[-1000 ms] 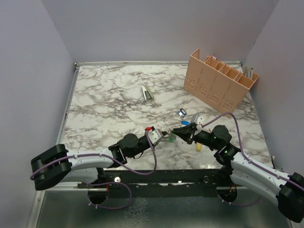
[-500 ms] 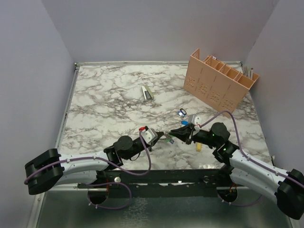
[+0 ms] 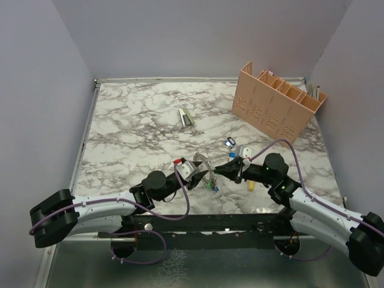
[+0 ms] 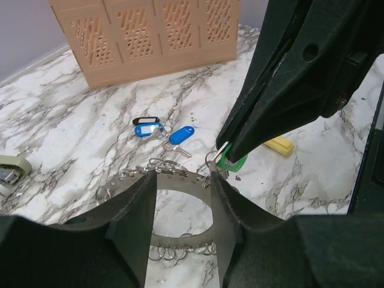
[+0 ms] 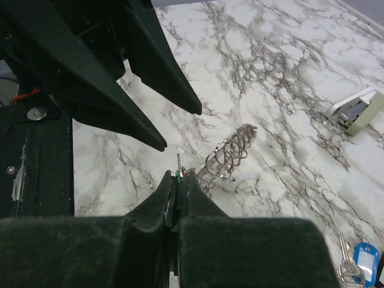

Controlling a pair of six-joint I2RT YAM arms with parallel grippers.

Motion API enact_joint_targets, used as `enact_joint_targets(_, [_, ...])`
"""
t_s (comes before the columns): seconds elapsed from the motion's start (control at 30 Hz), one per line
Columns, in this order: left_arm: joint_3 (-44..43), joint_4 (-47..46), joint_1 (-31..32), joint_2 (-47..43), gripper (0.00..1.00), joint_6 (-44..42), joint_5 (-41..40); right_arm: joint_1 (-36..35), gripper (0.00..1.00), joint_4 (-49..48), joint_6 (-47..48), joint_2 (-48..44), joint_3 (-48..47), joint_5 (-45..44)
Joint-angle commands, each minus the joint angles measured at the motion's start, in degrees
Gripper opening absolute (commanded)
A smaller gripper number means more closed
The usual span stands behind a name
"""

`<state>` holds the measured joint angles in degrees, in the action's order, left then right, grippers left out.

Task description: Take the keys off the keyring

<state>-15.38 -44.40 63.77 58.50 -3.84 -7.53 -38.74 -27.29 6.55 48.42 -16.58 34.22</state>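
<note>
Found both arms meeting low over the near middle of the marbled worktop [image 3: 132, 120].

Saw the left gripper [image 4: 183, 185] with fingers spread apart and nothing pinched between them. Made out the keyring [image 4: 174, 174], a wide grey coiled band hung with many small thin rings, running across the gap between those fingers, with both sides hidden behind them. Could not tell whether either finger touched it.

Saw the right gripper [image 5: 177, 179] pressed together, clamped on the green-headed key [image 4: 233, 162], with a short metal stub poking up past the fingertips in the right wrist view. Placed that key just beside the keyring's rim, on the side toward the right arm. Could not tell whether the key's own small ring was threaded through the band. Noted the keyring edge-on and tilted in the right wrist view, just past the closed fingertips.

Spotted the blue-headed keys [image 4: 180, 134] lying flat on the worktop beyond the keyring, apart from it, together with a dark tag. Noted a small yellow piece [image 4: 279, 145] on the marble near the right arm. Picked out a pale stapler [image 3: 186, 117] well apart toward the middle of the worktop. Found a peach slotted organiser [image 3: 276, 99] standing at the far right corner.
</note>
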Motion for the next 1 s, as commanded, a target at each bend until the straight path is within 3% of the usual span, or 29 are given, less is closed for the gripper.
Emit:
enact_joint_targets(0.0, [-0.1,0.8,-0.13,-0.46,0.43,-0.48,5.29,0.32,0.01,0.22,0.57,-1.08,-1.09,-0.08])
enact_joint_targets(0.77, [-4.78,3.44,-0.13,5.84,0.43,-4.23,7.44,0.33,0.0,-0.04,0.73,-2.89,-0.56,0.76])
enact_joint_targets(0.87, [-4.93,3.66,-0.21,5.98,0.39,-4.68,9.28,0.32,0.0,-0.04,0.83,-2.89,-0.56,0.76])
enact_joint_targets(0.97, [-5.14,3.97,-0.22,6.0,0.29,-4.84,10.37,0.33,0.0,-0.05,0.71,-2.83,-0.56,0.85])
